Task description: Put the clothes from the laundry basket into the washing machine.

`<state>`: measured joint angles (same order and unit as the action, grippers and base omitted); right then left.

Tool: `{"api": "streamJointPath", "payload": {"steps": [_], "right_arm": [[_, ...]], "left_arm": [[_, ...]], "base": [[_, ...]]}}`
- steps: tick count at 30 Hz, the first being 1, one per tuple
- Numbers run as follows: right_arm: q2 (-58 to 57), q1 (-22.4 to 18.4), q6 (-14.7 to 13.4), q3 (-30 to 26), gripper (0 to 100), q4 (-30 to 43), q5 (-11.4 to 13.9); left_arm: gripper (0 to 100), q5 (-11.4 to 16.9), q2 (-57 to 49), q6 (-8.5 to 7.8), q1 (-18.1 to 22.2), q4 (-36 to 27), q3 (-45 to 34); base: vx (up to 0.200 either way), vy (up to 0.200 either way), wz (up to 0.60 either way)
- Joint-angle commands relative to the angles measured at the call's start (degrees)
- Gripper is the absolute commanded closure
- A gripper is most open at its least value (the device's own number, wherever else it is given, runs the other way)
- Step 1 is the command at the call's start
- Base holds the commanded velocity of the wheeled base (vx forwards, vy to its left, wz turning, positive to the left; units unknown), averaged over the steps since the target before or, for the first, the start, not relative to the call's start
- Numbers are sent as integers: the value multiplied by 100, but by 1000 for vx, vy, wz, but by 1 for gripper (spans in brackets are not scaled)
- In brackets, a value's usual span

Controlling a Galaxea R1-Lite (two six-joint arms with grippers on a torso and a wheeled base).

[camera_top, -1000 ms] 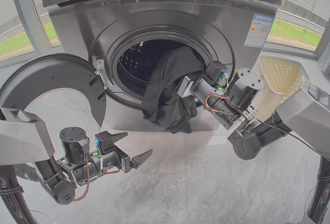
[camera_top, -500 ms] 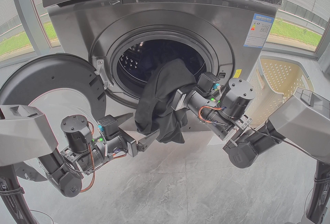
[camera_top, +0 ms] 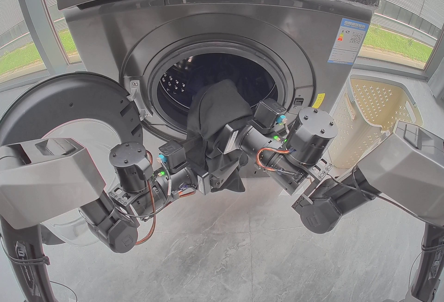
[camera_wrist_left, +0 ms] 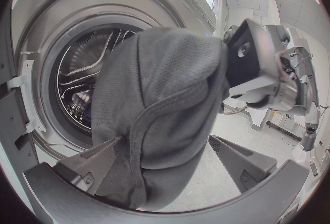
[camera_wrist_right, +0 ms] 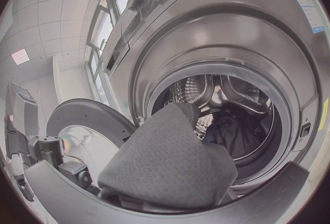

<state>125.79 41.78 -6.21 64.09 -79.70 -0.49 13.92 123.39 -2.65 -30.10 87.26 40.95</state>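
Washer door [camera_top: 69,104]: swung fully open at far left, clear of the drum opening [camera_top: 182,80].

Left gripper [camera_wrist_left: 165,138]: low, in front of the machine. Fingers are spread wide, one each side of the hanging lower fold of the dark garment [camera_top: 215,108], not closed on it.

Garment: outside the machine, hanging in front of the lower rim of the opening. Its upper lobe is level with the opening and its bulk is draped over the right gripper [camera_top: 217,150].

Right gripper: buried under the cloth, clamped shut on it. A second dark item [camera_wrist_right: 233,135] lies deep in the drum.

Laundry basket [camera_top: 379,108]: far right, just beside the machine.

Judgement: the step in hand is gathering the loose tail.
- Close the left on a thick fold, not the hem.
- Raise the tail above the rim.
- Drive both arms in together, well past the rim, before release.

Risks: cloth snagging on the right gripper, or the tail slipping back out over the rim.
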Motion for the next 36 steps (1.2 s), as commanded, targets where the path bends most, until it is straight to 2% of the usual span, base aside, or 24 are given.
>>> {"api": "streamJointPath", "payload": {"steps": [1, 7, 15, 16, 26, 29, 36], "right_arm": [[-29, 129, -12, -28, 100, -1, -13], [-90, 190, -12, -177, 100, 7, -153], [-336, 366, -21, -414, 100, 7, -162], [-345, 366, -21, -414, 100, 7, -162], [-407, 252, -74, -520, 100, 7, -312], [-530, -3, -91, -766, 100, 122, -364], [-503, -214, -171, -1065, 100, 236, -487]], "left_arm": [[0, -39, 308, 10, 4, -113, 493], [0, -188, 458, 10, 57, -350, 968], [0, -214, 589, 10, 66, -368, 1082], [100, -214, 616, 10, 66, -359, 1082], [100, -522, 598, 45, 171, -289, 1416], [100, -584, 458, 133, 285, -227, 1434], [100, -619, 124, 265, 312, -209, 1354]], "base": [[0, 0, 0], [0, 0, 0], [0, 0, 0], [0, 0, 0], [0, 0, 0], [0, 0, 0], [0, 0, 0]]}}
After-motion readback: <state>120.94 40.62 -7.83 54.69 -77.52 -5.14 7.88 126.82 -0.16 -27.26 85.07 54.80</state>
